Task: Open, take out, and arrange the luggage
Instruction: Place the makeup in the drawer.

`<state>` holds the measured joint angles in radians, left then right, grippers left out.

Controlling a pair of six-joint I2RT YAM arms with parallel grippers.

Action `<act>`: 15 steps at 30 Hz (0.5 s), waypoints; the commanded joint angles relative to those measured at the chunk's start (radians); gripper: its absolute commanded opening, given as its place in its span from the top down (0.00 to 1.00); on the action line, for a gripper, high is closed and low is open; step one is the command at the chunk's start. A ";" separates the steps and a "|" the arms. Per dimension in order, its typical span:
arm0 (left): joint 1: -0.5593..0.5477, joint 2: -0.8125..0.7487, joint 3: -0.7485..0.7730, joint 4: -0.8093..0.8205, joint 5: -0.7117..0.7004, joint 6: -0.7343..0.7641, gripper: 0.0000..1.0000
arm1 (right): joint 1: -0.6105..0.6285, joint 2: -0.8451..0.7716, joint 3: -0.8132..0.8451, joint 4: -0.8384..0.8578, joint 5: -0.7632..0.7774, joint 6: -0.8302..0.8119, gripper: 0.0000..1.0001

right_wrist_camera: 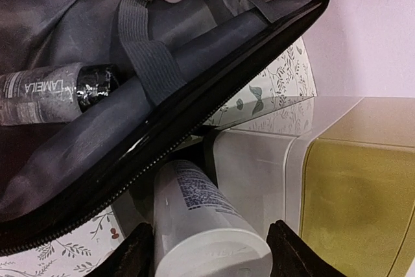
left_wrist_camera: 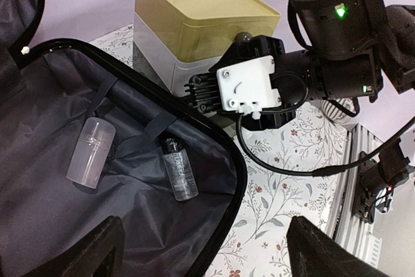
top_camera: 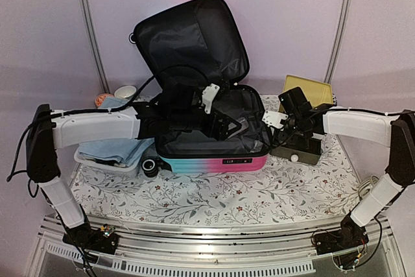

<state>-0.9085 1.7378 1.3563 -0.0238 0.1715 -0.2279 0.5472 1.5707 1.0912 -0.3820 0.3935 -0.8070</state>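
Luggage point(top_camera: 214, 162) is laid open on the table point(top_camera: 194, 202), lid raised.
The left gripper point(left_wrist_camera: 207, 254) is spread wide above its lining; a white bottle point(right_wrist_camera: 201, 225) is framed by the fingers of the right gripper point(right_wrist_camera: 211, 254), though whether it is clamped cannot be told.

A yellow-topped box point(top_camera: 310, 89) stands on the floral cloth point(top_camera: 214, 199); a blue towel point(top_camera: 117, 147) lies in the white basket point(top_camera: 97, 161)

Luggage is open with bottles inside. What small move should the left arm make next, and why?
Probably lower the left tool onto the dark bottle and close. The tool stands open and empty over the rim of the luggage, and that bottle lies loose inside just ahead, nearer than the clear bottle. Neither is out yet.
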 commanded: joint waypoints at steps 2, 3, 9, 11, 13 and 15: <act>-0.006 0.005 0.020 -0.019 -0.010 0.016 0.11 | -0.016 0.031 0.042 -0.012 0.075 0.086 0.39; -0.007 0.001 0.018 -0.020 -0.012 0.015 0.12 | -0.017 0.020 0.036 -0.013 0.084 0.096 0.39; -0.007 -0.004 0.013 -0.011 -0.005 0.010 0.12 | -0.030 -0.024 -0.002 -0.062 0.179 0.220 0.48; -0.008 -0.008 0.012 -0.010 -0.001 0.007 0.11 | -0.034 -0.037 -0.005 -0.131 0.213 0.278 0.42; -0.009 -0.012 0.009 -0.008 -0.003 0.007 0.12 | -0.038 -0.064 -0.031 -0.183 0.222 0.328 0.25; -0.009 -0.010 0.009 -0.006 -0.001 0.008 0.11 | -0.038 -0.099 -0.055 -0.204 0.222 0.356 0.16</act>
<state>-0.9089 1.7374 1.3563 -0.0292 0.1673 -0.2279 0.5285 1.5486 1.0790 -0.4969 0.5304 -0.5682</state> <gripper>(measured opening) 0.885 0.780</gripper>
